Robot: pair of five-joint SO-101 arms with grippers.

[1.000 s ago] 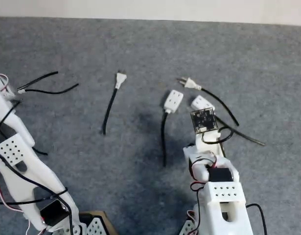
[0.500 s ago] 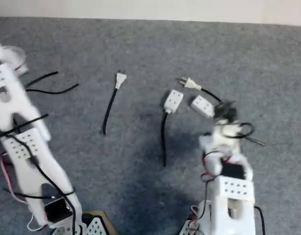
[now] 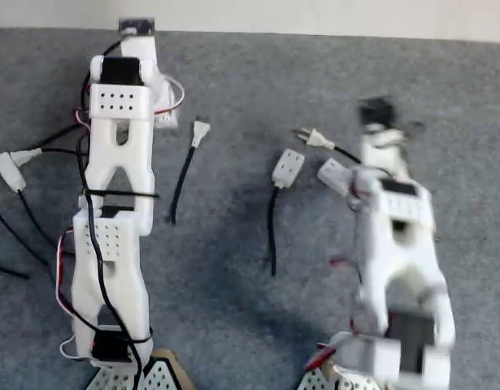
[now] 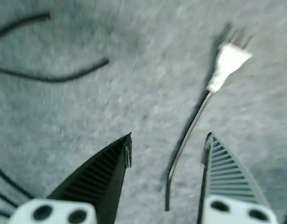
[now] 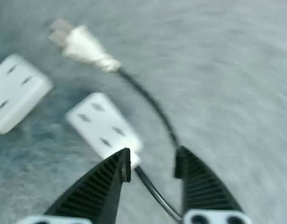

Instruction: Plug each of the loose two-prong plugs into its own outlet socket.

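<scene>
Two white two-prong plugs lie on the grey carpet: the left plug [image 3: 201, 130] [image 4: 229, 59] with its black cord [image 4: 187, 140], and the right plug [image 3: 315, 138] [image 5: 82, 44]. Between them lie two white outlet sockets, one [image 3: 288, 166] [image 5: 15, 91] nearer the middle and one [image 3: 334, 175] [image 5: 103, 123] partly under the right arm [image 3: 396, 211]. My left gripper [image 4: 169, 140] is open well above the carpet, beside the left plug and its cord. My right gripper [image 5: 152, 154] is open over the second socket's corner, with black cord between its fingers. The left arm [image 3: 119, 106] stretches beside the left plug.
Loose black wires [image 3: 22, 211] [image 4: 50, 77] and a small white connector [image 3: 7, 166] trail off the left side. The socket near the middle trails a black cord [image 3: 271, 227] toward the front. A pale wall edge [image 3: 315, 16] borders the carpet's far side.
The left arm has swung right from the left side and the right arm has moved farther toward the far side, the left arm beside the left plug, the right arm over the right socket. Plugs and sockets stayed put.
</scene>
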